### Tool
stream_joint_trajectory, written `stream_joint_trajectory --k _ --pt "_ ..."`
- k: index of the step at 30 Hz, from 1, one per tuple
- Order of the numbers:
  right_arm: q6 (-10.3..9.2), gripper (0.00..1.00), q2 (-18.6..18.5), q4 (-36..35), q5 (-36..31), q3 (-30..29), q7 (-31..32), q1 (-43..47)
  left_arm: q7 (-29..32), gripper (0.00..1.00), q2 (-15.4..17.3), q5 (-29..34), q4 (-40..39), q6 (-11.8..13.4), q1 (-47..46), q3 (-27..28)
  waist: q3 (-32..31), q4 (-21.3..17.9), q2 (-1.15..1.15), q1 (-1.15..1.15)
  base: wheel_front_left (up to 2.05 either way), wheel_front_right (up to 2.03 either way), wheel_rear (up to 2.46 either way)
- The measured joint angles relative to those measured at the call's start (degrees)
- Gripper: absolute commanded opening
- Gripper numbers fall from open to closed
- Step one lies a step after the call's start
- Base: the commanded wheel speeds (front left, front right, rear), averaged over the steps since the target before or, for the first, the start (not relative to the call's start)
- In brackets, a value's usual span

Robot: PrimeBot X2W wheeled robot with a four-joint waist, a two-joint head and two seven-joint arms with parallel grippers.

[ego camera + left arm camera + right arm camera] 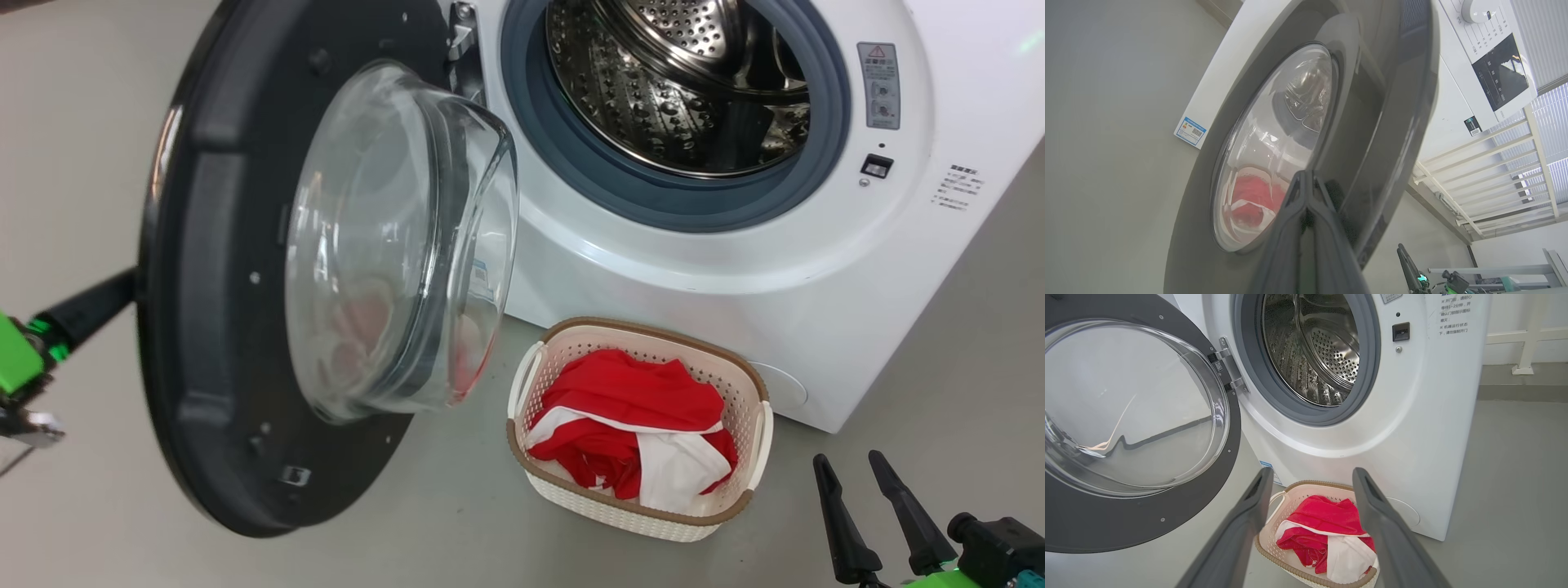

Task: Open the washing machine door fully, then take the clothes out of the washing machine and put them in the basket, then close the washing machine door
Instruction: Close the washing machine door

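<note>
With the clothes [629, 400] in the basket [653, 331], our left gripper [1306, 179], fingers pinched together, meets the open washing machine door [220, 327] on its outer face. Our right gripper [1312, 475] hangs spread and empty. The door looks rigid, weighty and glossy, so we'd push its black rim, not the glass.

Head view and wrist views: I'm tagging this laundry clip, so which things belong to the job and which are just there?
Job: washing machine, door, clothes, basket.
Just there: white railing, window blinds, warning sticker, blue label.
</note>
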Motion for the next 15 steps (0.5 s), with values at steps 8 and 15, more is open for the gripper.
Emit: stream_joint_trajectory --k 8,15 --pt "0.0 1.0 0.3 -0.1 0.0 -0.1 0.0 0.0 0.5 0.0 -1.3 -0.4 -7.0 0.0 1.8 -3.2 0.2 -1.5 0.0 0.0 0.0 0.0 0.0" --pt "0.0 1.0 0.2 -0.1 0.0 -0.1 0.0 -0.1 0.7 0.0 -3.0 -0.3 -12.8 0.0 1.8 -7.1 0.7 -3.3 0.0 0.0 0.0 0.0 0.0"
